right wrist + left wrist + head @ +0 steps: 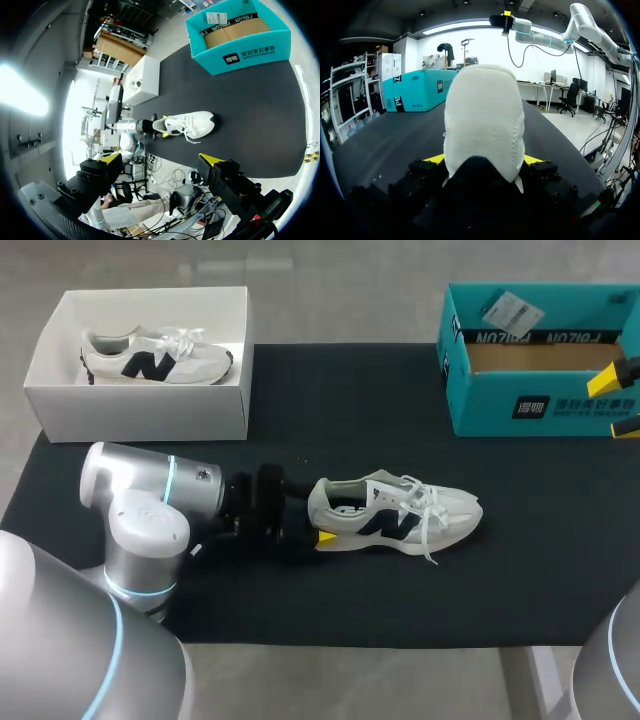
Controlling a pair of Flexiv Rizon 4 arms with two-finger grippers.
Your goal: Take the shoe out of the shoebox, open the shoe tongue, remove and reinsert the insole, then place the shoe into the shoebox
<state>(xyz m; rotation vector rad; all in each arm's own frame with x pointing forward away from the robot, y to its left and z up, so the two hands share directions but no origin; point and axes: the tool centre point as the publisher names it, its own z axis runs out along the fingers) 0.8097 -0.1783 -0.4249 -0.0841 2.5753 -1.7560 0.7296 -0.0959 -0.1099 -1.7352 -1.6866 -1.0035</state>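
A white shoe (395,512) with a dark side logo lies on its sole on the black mat, toe to the right, laces loose. My left gripper (320,515) is at its heel. In the left wrist view the shoe's heel (484,120) fills the space between my left gripper's (484,160) yellow fingertips (436,158), which press on it from both sides. The teal shoebox (540,405) stands open at the back right, brown inside. My right gripper (630,397) hangs open at the box's right end. In the right wrist view my right gripper (160,159) is high over the table, far from the shoe (189,125).
A white box (140,410) at the back left holds a second white shoe (155,358). The black mat (330,400) covers the table between both boxes. A white label (512,312) lies on the teal box's rim.
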